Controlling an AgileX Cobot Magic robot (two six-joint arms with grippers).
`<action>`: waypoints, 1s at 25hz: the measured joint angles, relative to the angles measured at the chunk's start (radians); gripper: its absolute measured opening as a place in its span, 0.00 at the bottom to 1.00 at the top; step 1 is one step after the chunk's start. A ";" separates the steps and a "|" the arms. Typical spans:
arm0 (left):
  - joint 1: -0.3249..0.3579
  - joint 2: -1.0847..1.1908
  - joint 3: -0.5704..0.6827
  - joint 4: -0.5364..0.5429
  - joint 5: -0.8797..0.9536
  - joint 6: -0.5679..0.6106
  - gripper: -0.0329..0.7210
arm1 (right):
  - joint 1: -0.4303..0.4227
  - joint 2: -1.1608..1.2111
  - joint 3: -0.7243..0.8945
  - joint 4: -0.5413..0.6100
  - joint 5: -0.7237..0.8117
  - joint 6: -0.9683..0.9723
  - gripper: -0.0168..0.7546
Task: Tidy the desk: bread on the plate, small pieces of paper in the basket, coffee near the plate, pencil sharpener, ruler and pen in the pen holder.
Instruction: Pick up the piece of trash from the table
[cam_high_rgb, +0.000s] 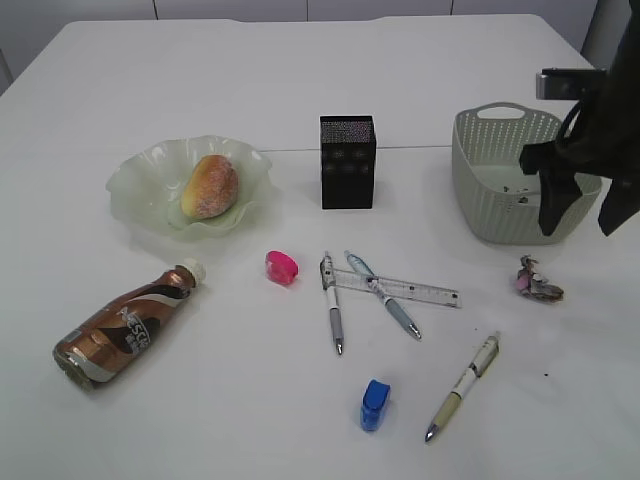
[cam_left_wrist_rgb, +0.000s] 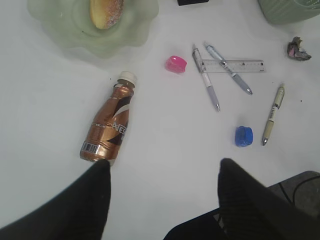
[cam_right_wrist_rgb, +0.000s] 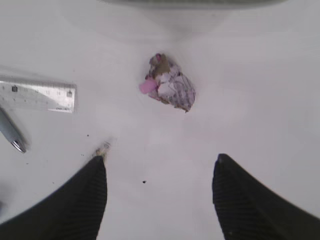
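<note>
The bread (cam_high_rgb: 209, 186) lies on the pale green plate (cam_high_rgb: 140, 190). A brown coffee bottle (cam_high_rgb: 125, 325) lies on its side at the front left. My left gripper (cam_left_wrist_rgb: 165, 161) hovers open and empty above the table, just short of the bottle's base (cam_left_wrist_rgb: 111, 121). A crumpled piece of paper (cam_right_wrist_rgb: 169, 89) lies in front of the basket (cam_high_rgb: 480, 190). Above it my right gripper (cam_right_wrist_rgb: 160, 157) hangs open with nothing between its fingers. A pink sharpener (cam_high_rgb: 281, 267), a blue sharpener (cam_high_rgb: 374, 404), a clear ruler (cam_high_rgb: 420, 291) and three pens (cam_high_rgb: 332, 315) lie mid-table. The black pen holder (cam_high_rgb: 347, 162) stands behind them.
One pen (cam_high_rgb: 385, 297) lies across the ruler, and another (cam_high_rgb: 463, 385) sits apart near the front right. The right arm (cam_high_rgb: 583, 225) hangs in front of the basket's right side. Dark cables show at the left wrist view's bottom right corner.
</note>
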 joint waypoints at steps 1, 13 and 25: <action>0.000 0.000 0.000 0.000 0.000 0.000 0.69 | 0.001 0.000 0.021 0.000 -0.008 0.000 0.69; 0.000 0.000 0.000 -0.006 0.000 0.000 0.69 | 0.001 0.000 0.307 -0.002 -0.384 -0.155 0.68; 0.000 0.000 0.000 -0.006 0.000 0.000 0.69 | 0.001 0.000 0.327 -0.006 -0.529 -0.384 0.59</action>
